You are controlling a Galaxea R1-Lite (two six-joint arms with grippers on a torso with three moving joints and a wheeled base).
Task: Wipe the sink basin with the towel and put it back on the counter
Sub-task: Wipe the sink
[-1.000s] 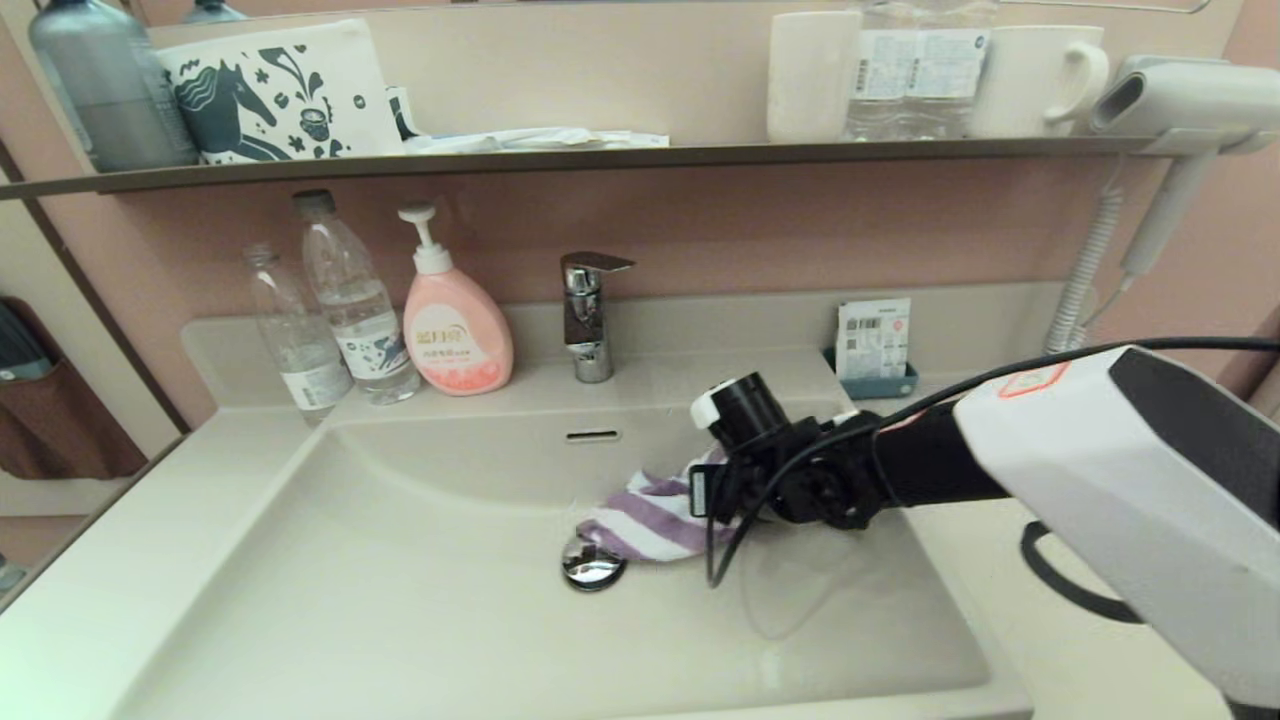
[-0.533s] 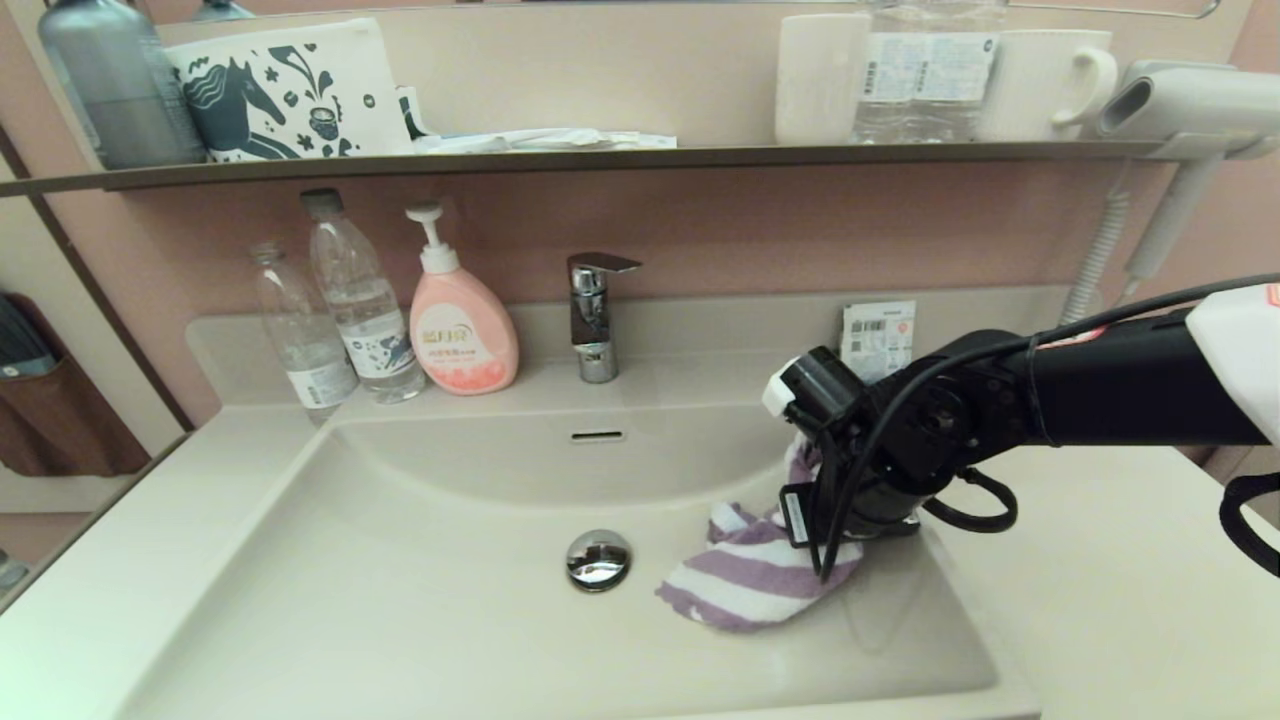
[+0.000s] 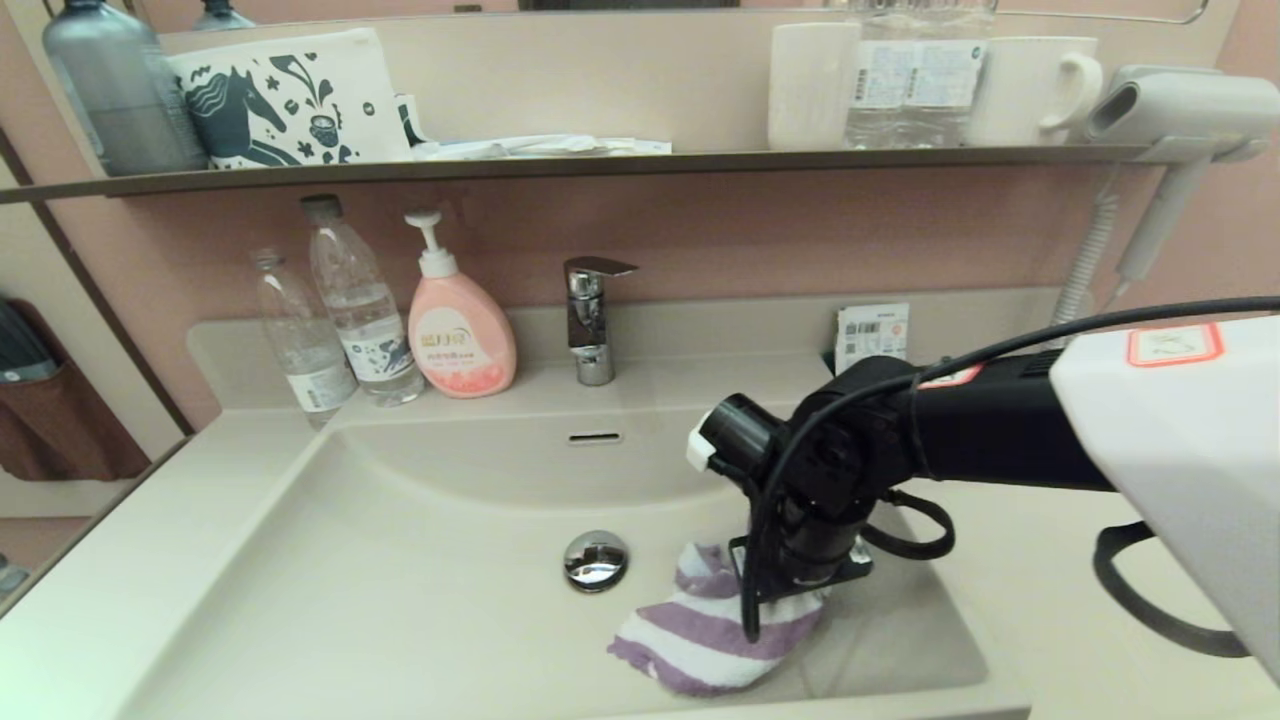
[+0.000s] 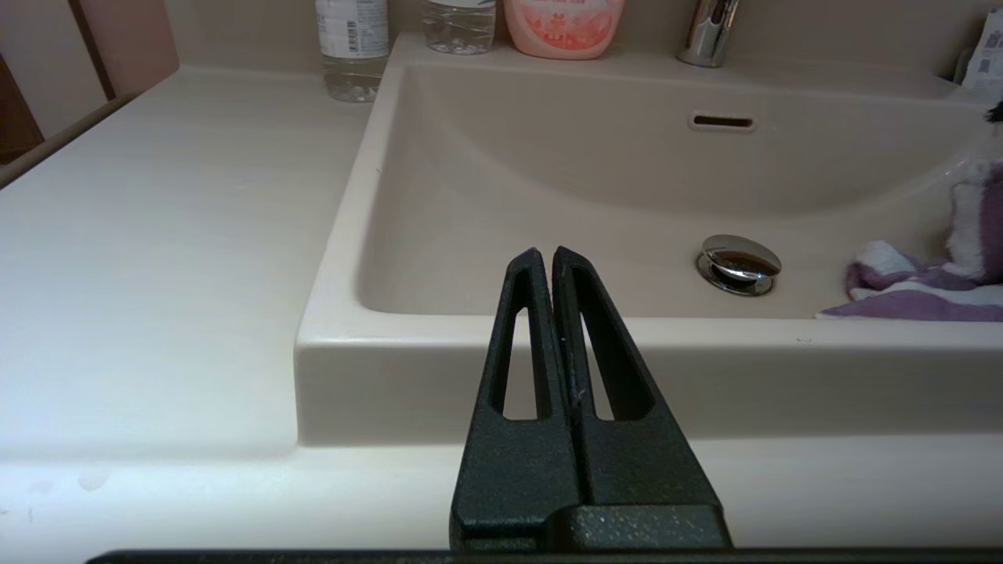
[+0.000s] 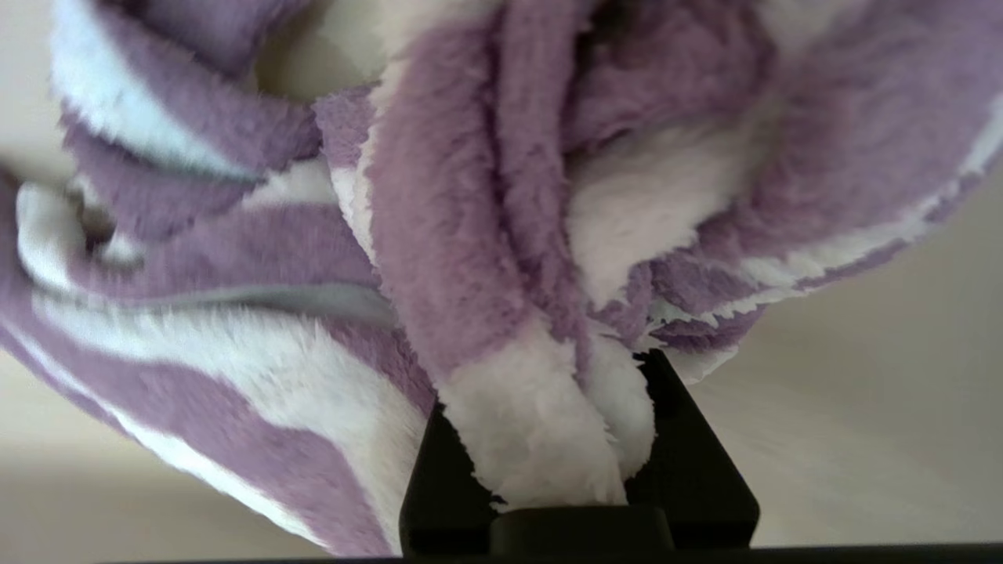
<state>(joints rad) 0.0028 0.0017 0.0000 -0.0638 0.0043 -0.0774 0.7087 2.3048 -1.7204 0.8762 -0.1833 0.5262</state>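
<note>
The purple-and-white striped towel (image 3: pixel 700 635) lies bunched on the floor of the sink basin (image 3: pixel 400 560), front right of the chrome drain plug (image 3: pixel 596 560). My right gripper (image 3: pixel 800 590) points down into the basin and is shut on the towel (image 5: pixel 470 235), whose folds bulge between the black fingers (image 5: pixel 689 462) and hide the tips. My left gripper (image 4: pixel 542 254) is shut and empty, held level just outside the basin's front rim (image 4: pixel 548 337); it does not show in the head view. The cream counter (image 3: pixel 120 540) flanks the basin on both sides.
The faucet (image 3: pixel 590 320) and overflow slot (image 3: pixel 594 437) sit behind the basin. Two clear bottles (image 3: pixel 340 310) and a pink soap dispenser (image 3: pixel 458 330) stand at the back left, a small packet holder (image 3: pixel 872 340) at the back right. A dark shelf (image 3: pixel 600 160) runs above.
My right gripper dragged the towel from just behind the drain to the basin's right side, then forward and left to the front right of the drain.
</note>
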